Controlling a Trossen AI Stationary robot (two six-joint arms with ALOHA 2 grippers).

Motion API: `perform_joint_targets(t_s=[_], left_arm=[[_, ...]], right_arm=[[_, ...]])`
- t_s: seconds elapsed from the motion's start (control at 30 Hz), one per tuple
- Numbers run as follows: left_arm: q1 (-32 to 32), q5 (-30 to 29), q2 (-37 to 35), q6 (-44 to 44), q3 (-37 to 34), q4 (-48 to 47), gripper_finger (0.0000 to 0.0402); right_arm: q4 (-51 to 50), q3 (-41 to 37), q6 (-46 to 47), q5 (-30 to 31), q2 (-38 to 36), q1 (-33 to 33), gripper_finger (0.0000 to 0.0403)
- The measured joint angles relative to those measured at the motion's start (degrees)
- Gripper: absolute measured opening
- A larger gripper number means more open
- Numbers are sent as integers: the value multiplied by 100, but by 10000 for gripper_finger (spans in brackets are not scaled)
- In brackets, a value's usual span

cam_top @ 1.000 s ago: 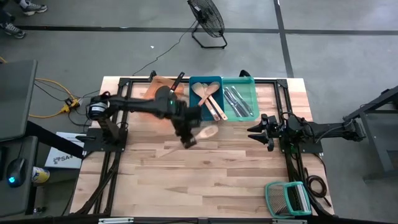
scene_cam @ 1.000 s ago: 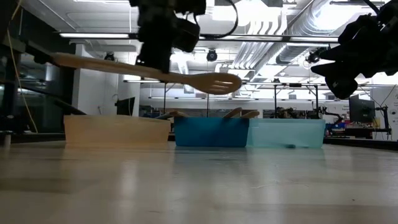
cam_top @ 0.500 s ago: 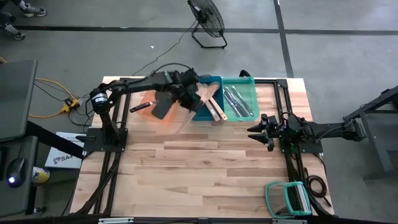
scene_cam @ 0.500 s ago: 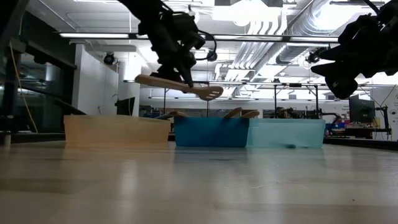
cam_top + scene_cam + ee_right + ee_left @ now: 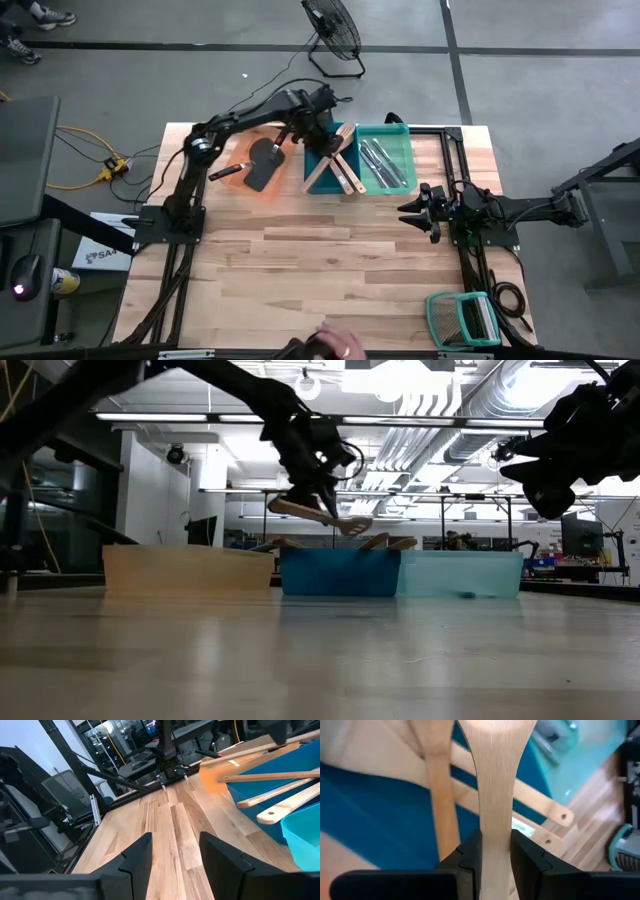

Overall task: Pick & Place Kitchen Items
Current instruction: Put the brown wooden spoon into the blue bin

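Observation:
My left gripper (image 5: 322, 148) hangs over the blue tray (image 5: 312, 152) at the table's far side, shut on a pale wooden spoon (image 5: 322, 514). The spoon's head (image 5: 495, 727) points away from the wrist. Below it, other wooden utensils (image 5: 437, 795) lie in the blue tray. The orange tray (image 5: 232, 175) to the left holds a black spatula (image 5: 262, 170). The teal tray (image 5: 400, 150) to the right holds silver cutlery (image 5: 380, 162). My right gripper (image 5: 412, 211) waits open above the table's right side, with nothing between its fingers (image 5: 134, 862). My left gripper pinches the wooden spoon's handle (image 5: 495, 827) between its two fingers (image 5: 471, 856), which press on the handle's two narrow edges. The fingers slant down from above and cross the spoon's handle at a steep angle. It is lifted clear above the blue tray, tilted with its head lower.
A green-framed wire rack (image 5: 462, 320) lies at the table's near right corner. A person's hand (image 5: 335, 346) shows at the near edge. The three trays stand side by side along the far edge. Bare wood (image 5: 320, 270) fills the table's middle.
My left gripper has swung from the table's middle toward the far edge and a little right, ending over the blue tray. It stayed shut on the wooden spoon, which stayed lifted and has turned about with the wrist, its head now tipped lower.

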Motion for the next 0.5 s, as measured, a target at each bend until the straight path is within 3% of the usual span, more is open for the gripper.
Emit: perform_joint_targets(t_s=[0.17,0.5], left_arm=[[62,-46,598,155,772,-685,70],[145,-195,1002,213,899,-901,70]], right_arm=[[-4,0,-2,0,0,1,156],[-2,-2,0,2,0,1,156]])
